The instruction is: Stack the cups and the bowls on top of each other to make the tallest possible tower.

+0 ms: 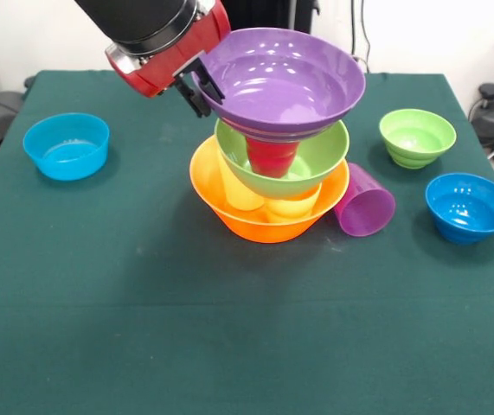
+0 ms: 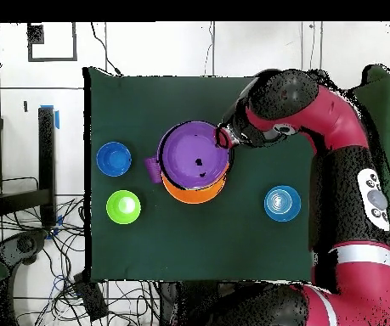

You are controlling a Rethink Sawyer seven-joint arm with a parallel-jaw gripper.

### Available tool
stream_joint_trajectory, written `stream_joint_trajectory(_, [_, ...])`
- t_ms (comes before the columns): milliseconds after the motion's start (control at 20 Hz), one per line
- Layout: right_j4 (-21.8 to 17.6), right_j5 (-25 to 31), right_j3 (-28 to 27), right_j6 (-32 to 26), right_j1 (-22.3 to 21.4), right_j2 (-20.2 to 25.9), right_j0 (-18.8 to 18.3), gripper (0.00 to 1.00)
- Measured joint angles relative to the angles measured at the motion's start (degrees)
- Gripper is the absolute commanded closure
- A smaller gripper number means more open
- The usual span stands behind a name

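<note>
Hand (image 1: 202, 86) pinching rim of large glossy purple plastic bowl (image 1: 285, 78), tilted atop red-pink ribbed cup (image 1: 272, 156) in large lime green bowl (image 1: 316, 160) over large orange bowl (image 1: 268, 220), mid-tabletop; placement step; next likely level, release.

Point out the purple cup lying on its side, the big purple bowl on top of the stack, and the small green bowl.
purple cup (image 1: 366, 203), front view, on its ribbed side wall.
large purple bowl (image 1: 285, 79), front view, on its inner floor.
small lime green bowl (image 1: 416, 138), front view, on its inside.
</note>
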Motion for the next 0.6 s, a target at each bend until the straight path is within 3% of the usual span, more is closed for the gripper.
stream_joint_trajectory(600, [0.00,-0.01,1.57,0.00,0.30,0.00,-0.22,1.00])
